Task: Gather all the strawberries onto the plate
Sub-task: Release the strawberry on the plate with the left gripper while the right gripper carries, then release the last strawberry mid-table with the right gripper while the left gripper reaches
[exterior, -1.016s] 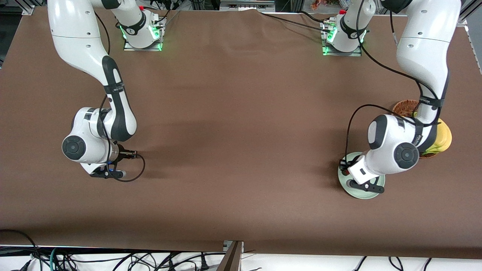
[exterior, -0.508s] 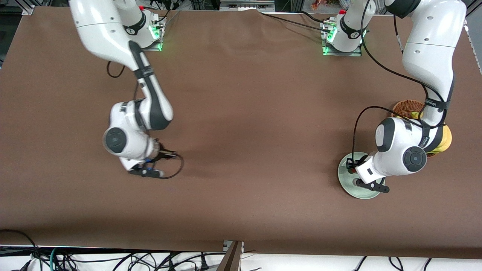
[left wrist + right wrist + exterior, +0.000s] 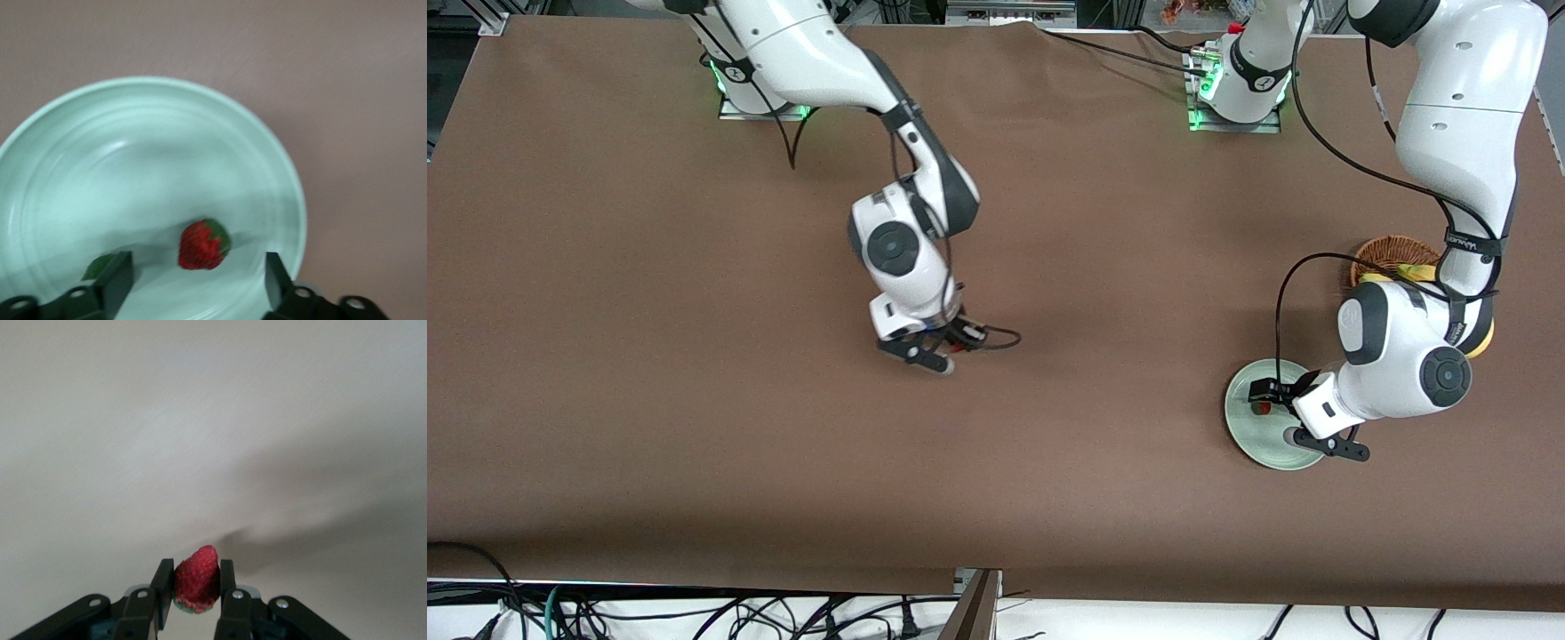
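Moved: right gripper (image 3: 947, 351) has swung from the frame's left edge to mid-table, heading toward the plate (image 3: 1249, 437).
Right gripper: pinches a strawberry (image 3: 197, 580) between its fingers, tip outward, over bare table (image 3: 694, 444).
Left gripper: (image 3: 199, 283) over the plate at right of frame, fingers now spread wide after letting go.
Plate berry: a second strawberry (image 3: 202, 245) lies loose in the dish, between the spread fingers.
Why: likely one arm delivers while the other drops.
Third berry: green leaves show on the plate, beside one left gripper finger.
Basket: (image 3: 1392, 253) above the plate in frame, partly hidden.
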Controlling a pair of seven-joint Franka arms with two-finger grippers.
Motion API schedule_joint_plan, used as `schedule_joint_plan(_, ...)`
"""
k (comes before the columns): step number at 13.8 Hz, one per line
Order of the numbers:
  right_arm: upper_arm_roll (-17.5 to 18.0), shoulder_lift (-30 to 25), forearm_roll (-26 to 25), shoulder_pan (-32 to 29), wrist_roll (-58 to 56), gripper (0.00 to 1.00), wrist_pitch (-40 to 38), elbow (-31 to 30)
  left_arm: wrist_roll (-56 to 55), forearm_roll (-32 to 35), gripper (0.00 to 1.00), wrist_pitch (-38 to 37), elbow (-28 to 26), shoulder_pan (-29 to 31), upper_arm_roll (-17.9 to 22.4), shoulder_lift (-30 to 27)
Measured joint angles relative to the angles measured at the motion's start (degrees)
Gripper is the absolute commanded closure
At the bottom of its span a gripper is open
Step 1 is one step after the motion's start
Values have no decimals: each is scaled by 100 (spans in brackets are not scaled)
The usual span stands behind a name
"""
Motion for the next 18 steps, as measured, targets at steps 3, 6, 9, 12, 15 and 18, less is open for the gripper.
schedule_joint_plan(3, 94, 279, 0, 358, 743, 82, 436, 238, -369, -71, 0, -157, 167, -12, -358, -96)
schedule_joint_plan(6, 101, 579, 0, 534, 1054, 81, 441, 670, -1030, -70, 0, -208, 210, -210, -622, -137)
schedule_joint_plan(9, 176, 842, 0, 588, 1078, 46, 537, 873, -1834, -70, 0, -203, 210, -668, -638, -137)
schedule_joint_plan(12, 198, 907, -1, 628, 1070, 0, 614, 942, -2346, -70, 0, -199, 210, -979, -628, -136)
schedule_joint_plan(15, 112, 879, -4, 590, 985, 0, 508, 1162, -2662, -70, 0, -206, 199, -1073, -625, -130)
schedule_joint_plan(18, -3, 658, -5, 187, 243, 0, -499, 1616, -3233, -70, 0, -214, 134, -1247, -625, -109)
